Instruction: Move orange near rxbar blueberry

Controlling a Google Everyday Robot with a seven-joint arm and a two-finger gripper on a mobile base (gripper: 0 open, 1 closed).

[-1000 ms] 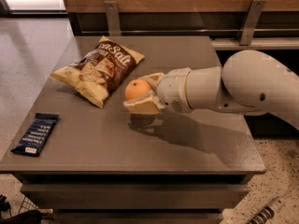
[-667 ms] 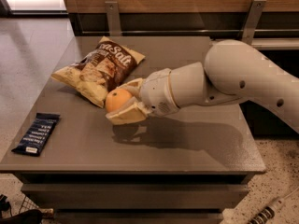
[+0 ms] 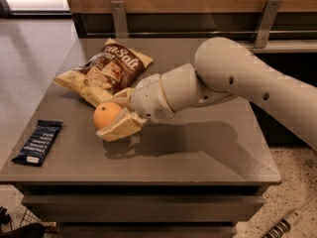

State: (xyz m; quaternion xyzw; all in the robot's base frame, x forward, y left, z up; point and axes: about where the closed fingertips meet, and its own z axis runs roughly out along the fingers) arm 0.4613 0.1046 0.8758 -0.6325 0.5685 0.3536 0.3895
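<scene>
The orange is a small round fruit held between the cream fingers of my gripper, a little above the grey table, left of centre. The gripper is shut on it, and the white arm reaches in from the right. The rxbar blueberry is a flat navy bar with white text, lying at the table's front left edge, to the left of the orange and a bit nearer the front. A gap of bare tabletop lies between them.
A cream-and-brown chip bag lies at the back left, just behind the gripper. A wooden wall with metal brackets runs behind the table. The table's front edge is near the bar. A cable lies on the floor at lower right.
The gripper has carried the orange leftward across the table, from near the centre toward the navy bar. The bar and chip bag have not moved.
</scene>
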